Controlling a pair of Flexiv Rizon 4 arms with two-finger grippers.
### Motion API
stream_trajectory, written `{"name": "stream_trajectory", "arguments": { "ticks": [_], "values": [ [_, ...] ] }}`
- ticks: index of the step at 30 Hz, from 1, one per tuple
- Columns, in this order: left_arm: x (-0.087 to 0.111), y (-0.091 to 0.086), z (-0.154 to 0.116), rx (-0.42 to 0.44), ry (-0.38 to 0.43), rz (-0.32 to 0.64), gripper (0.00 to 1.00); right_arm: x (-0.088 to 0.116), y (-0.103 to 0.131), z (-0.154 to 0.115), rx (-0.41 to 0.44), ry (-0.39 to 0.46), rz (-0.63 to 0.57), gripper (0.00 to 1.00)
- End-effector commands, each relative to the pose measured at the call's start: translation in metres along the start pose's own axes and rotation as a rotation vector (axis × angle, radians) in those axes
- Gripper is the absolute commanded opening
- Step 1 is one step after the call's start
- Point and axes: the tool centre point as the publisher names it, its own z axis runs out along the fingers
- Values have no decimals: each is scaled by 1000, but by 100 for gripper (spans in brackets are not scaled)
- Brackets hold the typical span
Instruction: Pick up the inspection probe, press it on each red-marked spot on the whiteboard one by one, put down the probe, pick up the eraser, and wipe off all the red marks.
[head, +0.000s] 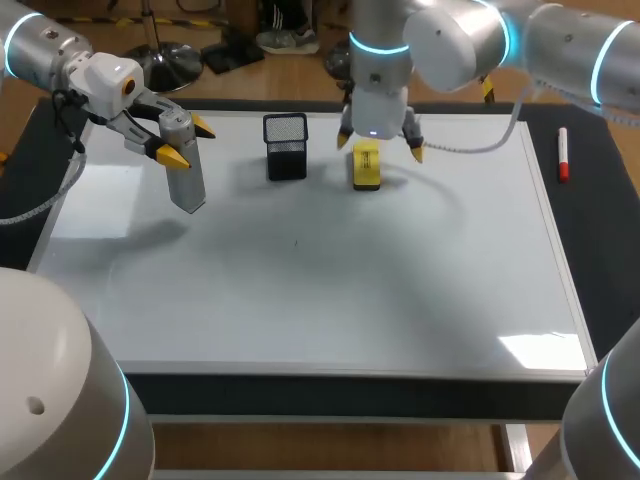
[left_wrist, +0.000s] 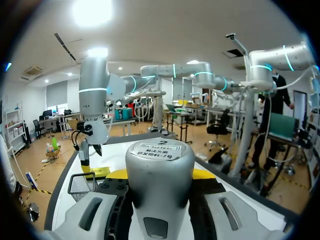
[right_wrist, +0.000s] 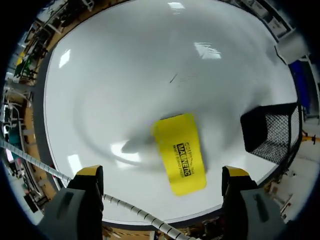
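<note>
One probe (head: 186, 175), grey, is clamped between both fingers of the left end effector (head: 188, 142), lifted off the whiteboard (head: 320, 290) below it. The right end effector (right_wrist: 162, 172) stands wide open and empty. The yellow eraser (right_wrist: 181, 152) lies flat on the whiteboard under it, between its fingers and untouched, with a black mesh cup (right_wrist: 272, 132) just beside.

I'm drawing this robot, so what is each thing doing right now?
left tool: shut on the probe
probe: held above the whiteboard
right tool: open, over the eraser
eraser: lying flat on the whiteboard
mesh holder: standing upright
whiteboard: no red marks showing
marker: lying beside the whiteboard
</note>
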Motion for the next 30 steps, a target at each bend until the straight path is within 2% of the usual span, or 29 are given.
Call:
{"name": "stream_trajectory", "arguments": {
  "ticks": [1,6,8,12,14,16,18,22,30],
  "values": [
    [0,-1,-1,-1,1,1,0,17,-3,-18,-1,-50,133,100],
    [0,-1,-1,-1,1,1,0,24,-12,-39,-17,-131,322,100],
    [0,-1,-1,-1,1,1,0,26,-16,-48,-30,-136,396,100],
    [0,-1,-1,-1,1,1,0,26,-21,-66,-46,-179,502,100],
    [0,-1,-1,-1,1,1,0,25,-23,-75,-54,-172,554,100],
    [0,-1,-1,-1,1,1,0,24,-23,-82,-63,-211,591,100],
    [0,-1,-1,-1,1,1,0,25,-24,-92,-72,-218,654,100],
    [0,-1,-1,-1,1,1,0,25,-28,-105,-113,-161,785,100],
    [0,-1,-1,-1,1,1,0,28,-31,-131,-153,-262,937,100]
  ]
}}
